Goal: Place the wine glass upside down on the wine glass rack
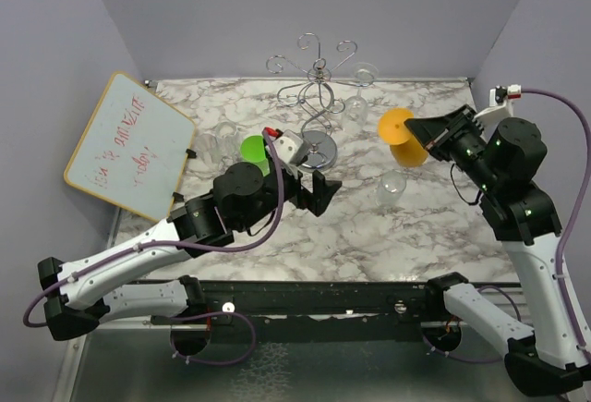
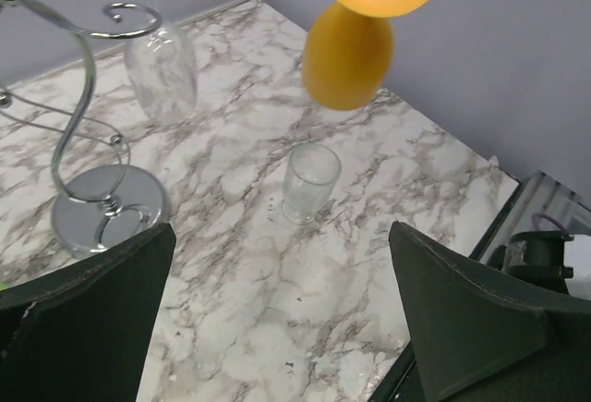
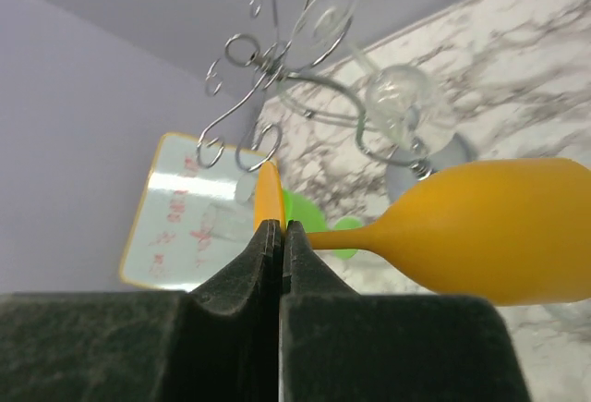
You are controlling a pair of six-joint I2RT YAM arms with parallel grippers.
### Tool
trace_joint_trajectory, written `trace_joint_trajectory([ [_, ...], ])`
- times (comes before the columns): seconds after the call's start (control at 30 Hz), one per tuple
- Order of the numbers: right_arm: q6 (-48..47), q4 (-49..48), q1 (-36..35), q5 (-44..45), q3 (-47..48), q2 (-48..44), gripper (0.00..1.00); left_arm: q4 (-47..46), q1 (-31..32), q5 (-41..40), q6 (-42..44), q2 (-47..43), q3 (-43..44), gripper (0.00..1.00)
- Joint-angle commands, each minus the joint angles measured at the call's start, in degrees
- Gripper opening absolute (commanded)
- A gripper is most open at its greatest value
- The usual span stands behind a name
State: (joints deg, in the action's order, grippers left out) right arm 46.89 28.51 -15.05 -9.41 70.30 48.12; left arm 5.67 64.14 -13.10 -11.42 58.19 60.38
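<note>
The orange wine glass [image 1: 399, 134] hangs upside down in the air, foot up and bowl down, right of the wine glass rack [image 1: 314, 83]. My right gripper [image 1: 413, 130] is shut on the edge of its foot; the right wrist view shows the fingers [image 3: 268, 254] pinching the orange disc, with the bowl [image 3: 499, 231] to the right. The silver rack [image 2: 78, 97] carries a clear wine glass [image 2: 162, 74] hanging upside down. My left gripper [image 1: 323, 189] is open and empty high over the marble, near the rack.
A clear tumbler [image 1: 392, 185] stands on the marble table [image 1: 369, 236] below the orange glass. A green glass [image 1: 254, 152] sits left of the rack base. A whiteboard [image 1: 129, 143] leans at the left. Lavender-grey walls close in at the back and sides.
</note>
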Motion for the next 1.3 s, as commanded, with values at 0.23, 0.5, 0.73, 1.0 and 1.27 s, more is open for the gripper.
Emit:
trace_joint_trajectory([
  [0.23,-11.44,-11.19,-0.16,15.09,11.37,11.75,0.01,16.97,0.11,-17.56,-1.26,-2.96,9.14,0.99],
  [0.5,-15.54,-21.49,-0.16,8.16,21.07,25.69,0.01,19.86,0.11,-22.33,-3.06,-4.0,13.85,0.99],
  [0.73,-15.04,-32.07,-0.16,0.71,28.15,37.09,0.01,20.1,0.11,-22.49,-4.7,-4.81,14.45,0.99],
  [1.0,-14.45,-38.3,-0.16,-6.81,40.21,51.13,0.01,18.15,0.11,-23.9,-7.49,-5.99,11.61,0.99],
  [1.27,-10.3,-38.36,-0.16,-15.5,48.29,61.65,0.01,16.97,0.11,-24.16,-9.48,-6.98,9.23,0.99],
])
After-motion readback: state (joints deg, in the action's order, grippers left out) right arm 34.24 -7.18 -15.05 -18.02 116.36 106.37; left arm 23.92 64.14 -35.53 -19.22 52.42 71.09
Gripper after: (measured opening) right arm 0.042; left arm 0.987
